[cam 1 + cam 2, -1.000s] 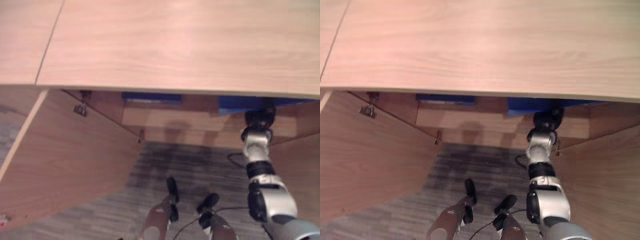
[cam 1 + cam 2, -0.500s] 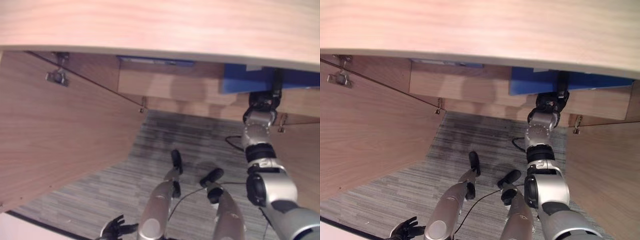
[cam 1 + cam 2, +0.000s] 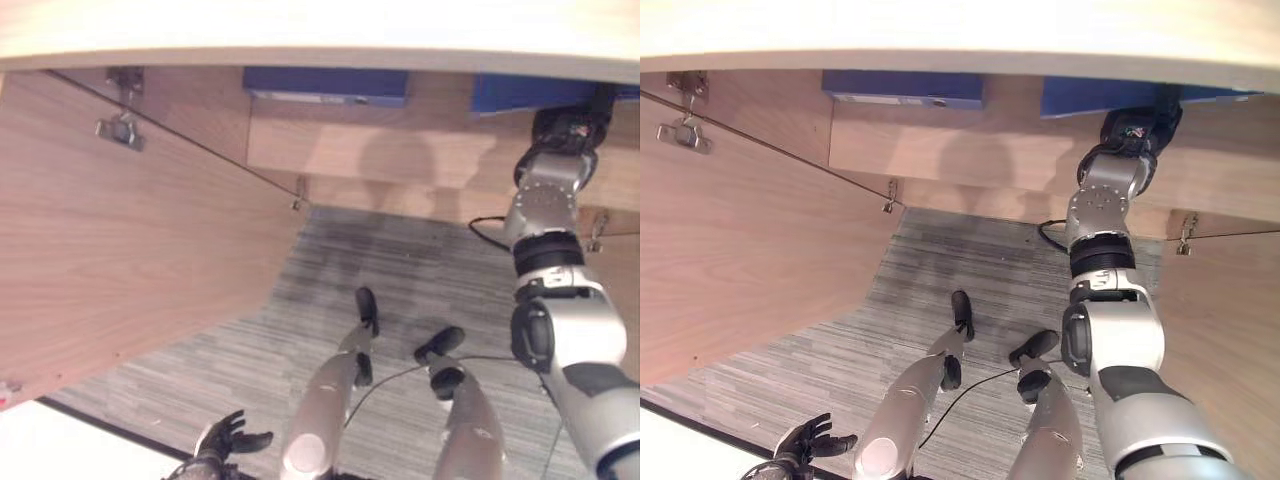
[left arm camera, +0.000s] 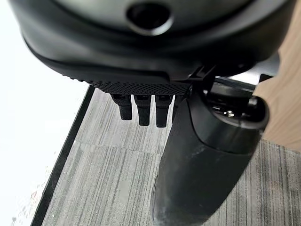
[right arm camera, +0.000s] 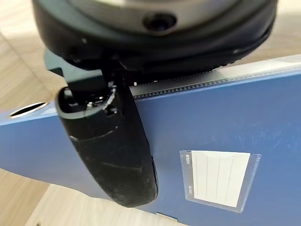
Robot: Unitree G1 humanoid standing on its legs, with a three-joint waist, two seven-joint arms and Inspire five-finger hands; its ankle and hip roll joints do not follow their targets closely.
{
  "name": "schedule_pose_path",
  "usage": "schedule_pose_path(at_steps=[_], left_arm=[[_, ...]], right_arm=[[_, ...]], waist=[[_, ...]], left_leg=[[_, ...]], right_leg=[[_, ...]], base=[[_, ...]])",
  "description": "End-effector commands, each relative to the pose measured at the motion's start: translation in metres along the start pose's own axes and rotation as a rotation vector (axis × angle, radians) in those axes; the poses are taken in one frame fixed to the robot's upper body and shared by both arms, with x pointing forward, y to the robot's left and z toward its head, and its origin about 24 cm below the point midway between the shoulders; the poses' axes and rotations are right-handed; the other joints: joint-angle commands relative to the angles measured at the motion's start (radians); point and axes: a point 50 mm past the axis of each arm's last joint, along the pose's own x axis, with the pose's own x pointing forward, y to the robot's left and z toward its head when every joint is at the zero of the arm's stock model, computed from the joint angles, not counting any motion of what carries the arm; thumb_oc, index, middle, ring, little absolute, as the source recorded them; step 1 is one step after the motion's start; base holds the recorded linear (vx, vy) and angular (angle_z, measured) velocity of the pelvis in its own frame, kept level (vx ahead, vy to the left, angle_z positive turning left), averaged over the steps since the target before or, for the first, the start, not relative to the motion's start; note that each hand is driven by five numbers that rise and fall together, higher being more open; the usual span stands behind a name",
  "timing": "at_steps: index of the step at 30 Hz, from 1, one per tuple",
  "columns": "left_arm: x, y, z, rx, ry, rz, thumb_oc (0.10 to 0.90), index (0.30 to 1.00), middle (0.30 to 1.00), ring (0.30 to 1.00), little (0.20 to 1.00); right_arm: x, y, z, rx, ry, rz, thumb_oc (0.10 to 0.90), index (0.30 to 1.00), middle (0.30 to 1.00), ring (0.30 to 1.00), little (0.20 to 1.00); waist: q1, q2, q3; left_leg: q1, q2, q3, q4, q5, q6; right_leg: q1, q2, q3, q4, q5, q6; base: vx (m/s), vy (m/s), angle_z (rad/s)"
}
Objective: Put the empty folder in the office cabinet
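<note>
The blue folder (image 3: pixel 1080 95) lies at the right of the cabinet's shelf, mostly hidden under the cabinet top (image 3: pixel 300 30). My right hand (image 3: pixel 1132 130) reaches up into the cabinet to it. In the right wrist view its thumb (image 5: pixel 113 146) presses across the blue folder (image 5: pixel 211 117) near a white label pocket, with the fingers hidden behind the folder. My left hand (image 3: pixel 225 440) hangs low at my left side above the floor, fingers (image 4: pixel 143 108) straight and holding nothing.
A second blue folder (image 3: pixel 325 82) lies on the same shelf further left. The left cabinet door (image 3: pixel 120 250) stands open and reaches far out; the right door (image 3: pixel 1230 330) is open beside my right arm. Grey striped carpet (image 3: pixel 400 260) lies between the doors.
The camera has tilted down and shifted. My right hand has pushed the blue folder deeper into the shelf, now about level with the other folder. My left hand has come into view, hanging low.
</note>
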Motion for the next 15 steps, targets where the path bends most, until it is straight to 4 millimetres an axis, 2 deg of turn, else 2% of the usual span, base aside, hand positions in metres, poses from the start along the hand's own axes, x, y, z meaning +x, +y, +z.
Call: schedule_pose_path(at_steps=[1,2,3,10,15], left_arm=[[-0.018,0.044,-0.046,0.070,0.164,0.133,0.800,0.900,0.900,0.900,0.900],[-0.018,0.044,-0.045,0.070,0.163,0.132,0.800,0.900,0.900,0.900,0.900],[-0.018,0.045,-0.045,0.074,0.162,0.129,0.800,0.900,0.900,0.900,0.900],[-0.017,0.043,-0.040,0.063,0.143,0.111,0.800,0.900,0.900,0.900,0.900],[-0.017,0.039,-0.037,0.061,0.127,0.090,0.800,0.900,0.900,0.900,0.900]], right_arm=[[-0.002,0.082,0.028,0.016,-0.120,0.308,0.400,0.300,0.300,0.300,0.300],[-0.001,0.083,0.029,0.002,-0.119,0.309,0.653,0.679,0.679,0.679,0.679],[0.000,0.084,0.030,-0.020,-0.117,0.306,0.800,0.900,0.900,0.900,0.900],[0.002,0.080,0.019,-0.070,-0.057,0.304,0.800,0.900,0.900,0.900,0.900],[-0.009,0.073,-0.004,-0.015,0.037,0.349,0.800,0.900,0.900,0.900,0.900]], waist=[[0.030,-0.023,-0.059],[0.032,-0.023,-0.059],[0.035,-0.025,-0.060],[0.039,-0.023,-0.045],[0.040,-0.019,-0.030]], left_leg=[[0.035,0.069,0.033,0.066,-0.124,-0.159],[0.038,0.068,0.033,0.064,-0.123,-0.159],[0.039,0.067,0.031,0.063,-0.123,-0.159],[0.048,0.068,0.032,0.051,-0.117,-0.158],[0.058,0.067,0.038,0.042,-0.115,-0.158]], right_leg=[[0.023,0.024,0.035,-0.200,0.131,0.107],[0.024,0.024,0.035,-0.201,0.132,0.108],[0.024,0.025,0.036,-0.202,0.132,0.108],[0.023,0.030,0.034,-0.203,0.134,0.109],[0.026,0.034,0.036,-0.212,0.140,0.110]], base=[[0.00,0.000,0.00],[0.00,0.000,0.00],[0.00,0.000,0.00],[0.00,0.000,0.00],[0.00,0.000,0.00]])
